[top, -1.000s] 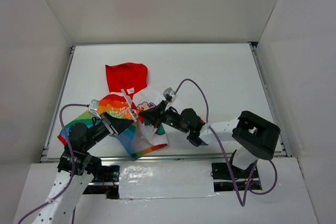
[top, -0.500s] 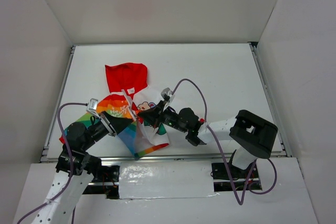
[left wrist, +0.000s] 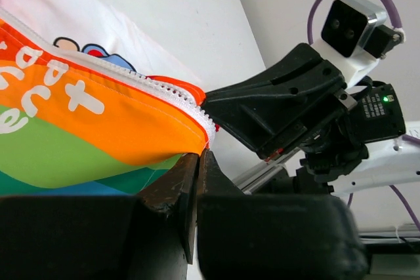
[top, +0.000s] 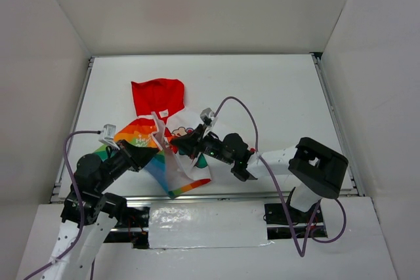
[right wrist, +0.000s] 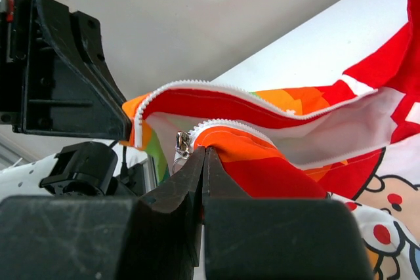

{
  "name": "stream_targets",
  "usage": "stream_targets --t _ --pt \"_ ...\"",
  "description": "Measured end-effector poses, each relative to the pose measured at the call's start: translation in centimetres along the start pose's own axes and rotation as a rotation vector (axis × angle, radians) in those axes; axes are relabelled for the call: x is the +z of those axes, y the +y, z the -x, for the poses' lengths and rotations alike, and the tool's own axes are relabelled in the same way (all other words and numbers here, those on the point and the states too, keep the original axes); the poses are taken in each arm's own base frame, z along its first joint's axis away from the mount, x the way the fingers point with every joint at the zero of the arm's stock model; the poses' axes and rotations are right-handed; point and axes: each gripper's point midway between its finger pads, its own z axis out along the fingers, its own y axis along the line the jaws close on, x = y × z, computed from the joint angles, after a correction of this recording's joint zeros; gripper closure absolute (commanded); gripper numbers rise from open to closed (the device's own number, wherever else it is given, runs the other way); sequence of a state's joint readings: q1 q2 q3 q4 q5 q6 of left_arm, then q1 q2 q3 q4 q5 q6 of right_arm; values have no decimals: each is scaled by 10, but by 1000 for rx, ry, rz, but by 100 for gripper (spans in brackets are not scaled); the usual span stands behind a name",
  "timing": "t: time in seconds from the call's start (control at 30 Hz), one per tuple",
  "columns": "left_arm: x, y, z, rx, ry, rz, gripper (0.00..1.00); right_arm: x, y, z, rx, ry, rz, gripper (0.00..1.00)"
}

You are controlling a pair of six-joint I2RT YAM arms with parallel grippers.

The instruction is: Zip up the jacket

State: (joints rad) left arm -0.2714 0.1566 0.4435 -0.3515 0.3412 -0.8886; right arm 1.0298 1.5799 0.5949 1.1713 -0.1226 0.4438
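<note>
The jacket [top: 164, 137] lies open near the front left of the table, its red hood [top: 157, 96] pointing away. My left gripper [top: 156, 153] is shut on the front edge of the rainbow-striped half with white lettering [left wrist: 98, 122], right at its white zipper teeth [left wrist: 151, 86]. My right gripper [top: 177, 145] is shut on the other front edge [right wrist: 262, 162], just beside the metal zipper slider [right wrist: 182, 143]. The two grippers almost touch, and the zipper is open between them. The jaws stand closed in both wrist views [left wrist: 199, 155] [right wrist: 205, 152].
A metal rail [top: 216, 195] runs along the table's near edge. White walls [top: 46, 63] enclose the table on three sides. The right arm's purple cable [top: 252, 126] loops above the jacket's right side. The white half with cartoon animals [right wrist: 387, 214] is partly lifted.
The left arm has drawn back to the left, still holding the rainbow edge. The right gripper has shifted slightly left toward it, and the jacket's lower edges are pulled slightly farther apart.
</note>
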Motion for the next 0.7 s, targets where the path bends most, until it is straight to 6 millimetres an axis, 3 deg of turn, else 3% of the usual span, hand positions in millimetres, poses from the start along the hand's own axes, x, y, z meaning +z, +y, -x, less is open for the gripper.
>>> stream_targets --t 0.4,0.7 --pt "3 -2 8 23 -28 -5 100 -18 3 0 26 42 -25 100" --pt "9 -2 5 -5 -32 -38 100 -22 2 -18 84 122 -39 100"
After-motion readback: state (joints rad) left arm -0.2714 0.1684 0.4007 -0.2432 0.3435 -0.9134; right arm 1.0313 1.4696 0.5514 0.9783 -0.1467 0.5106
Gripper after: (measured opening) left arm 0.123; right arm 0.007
